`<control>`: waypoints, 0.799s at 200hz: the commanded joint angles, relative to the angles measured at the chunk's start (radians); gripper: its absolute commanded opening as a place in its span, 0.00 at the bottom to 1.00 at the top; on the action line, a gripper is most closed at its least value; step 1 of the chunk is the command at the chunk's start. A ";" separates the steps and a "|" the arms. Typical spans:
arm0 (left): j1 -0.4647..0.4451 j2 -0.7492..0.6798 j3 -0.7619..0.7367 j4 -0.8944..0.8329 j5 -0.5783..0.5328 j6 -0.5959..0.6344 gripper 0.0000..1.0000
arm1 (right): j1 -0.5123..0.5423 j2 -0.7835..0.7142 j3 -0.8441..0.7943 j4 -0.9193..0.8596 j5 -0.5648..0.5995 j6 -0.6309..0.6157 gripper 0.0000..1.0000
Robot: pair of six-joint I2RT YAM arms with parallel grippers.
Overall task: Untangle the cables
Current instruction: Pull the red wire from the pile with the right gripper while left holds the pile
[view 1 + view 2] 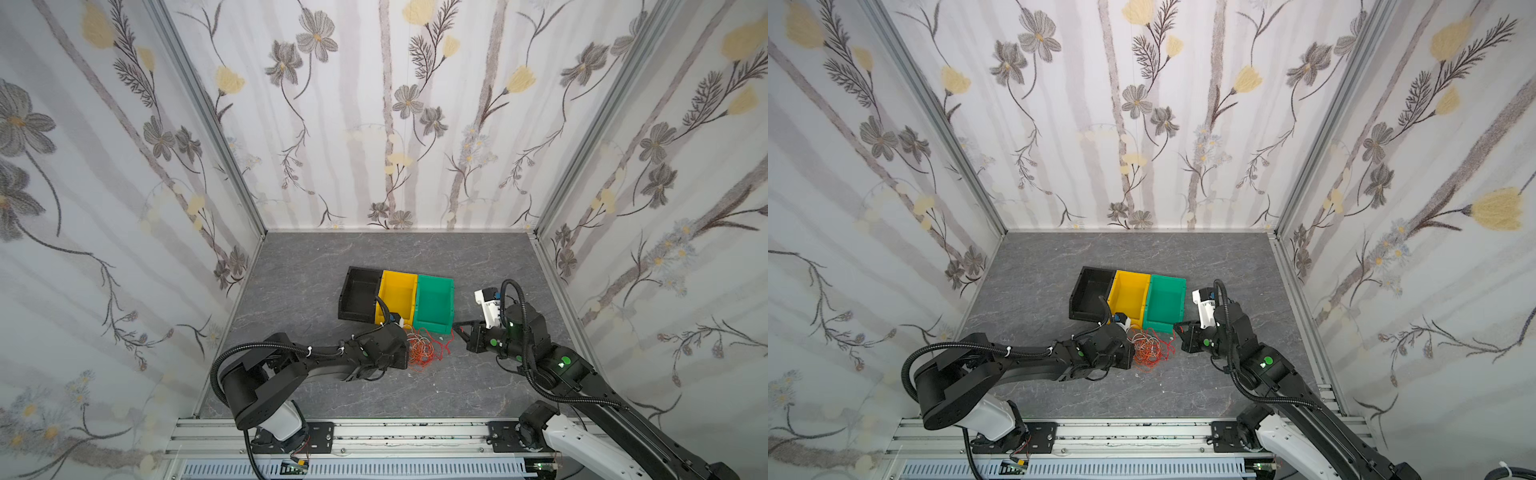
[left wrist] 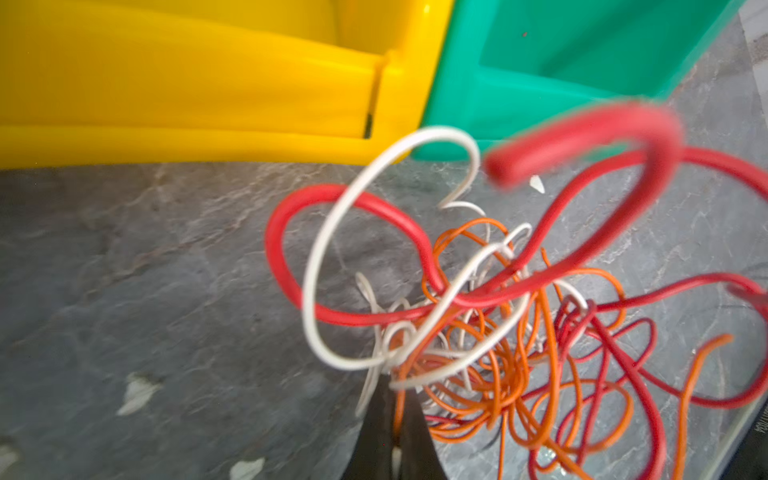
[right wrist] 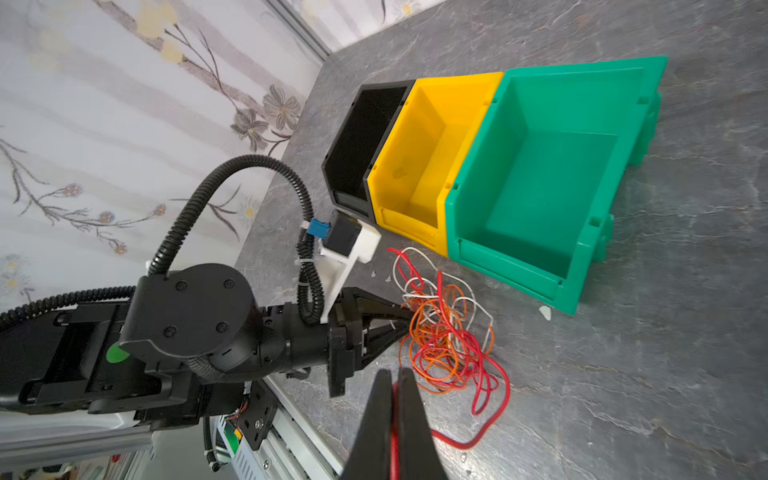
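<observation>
The cables (image 1: 428, 353) (image 1: 1148, 349) are a loose tangle of thin red, orange and white wires lying on the grey table just in front of the bins. At the tangle's left edge my left gripper (image 2: 395, 399) (image 3: 407, 320) is shut, with orange and white strands pinched between its fingertips. The left wrist view shows the tangle (image 2: 498, 332) up close, with red and white loops standing up from it. My right gripper (image 3: 395, 374) (image 1: 455, 326) is shut on a red cable to the right of the pile. That red strand (image 3: 490, 424) curves back across the table into the tangle (image 3: 444, 332).
Three open bins stand side by side behind the cables: black (image 1: 359, 293), yellow (image 1: 399, 291) and green (image 1: 434, 303); nothing shows inside them. Patterned walls enclose the table on three sides. An aluminium rail (image 1: 374, 436) runs along the front edge.
</observation>
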 commanded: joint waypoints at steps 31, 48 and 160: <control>0.036 -0.130 -0.067 -0.092 -0.081 0.007 0.00 | -0.164 -0.047 0.003 -0.139 0.069 0.005 0.00; 0.055 -0.187 -0.093 -0.125 -0.099 0.011 0.00 | -0.222 -0.051 -0.001 -0.162 0.075 0.007 0.00; 0.164 -0.478 -0.197 -0.280 -0.077 -0.007 0.04 | -0.334 0.032 -0.084 -0.037 -0.173 0.043 0.00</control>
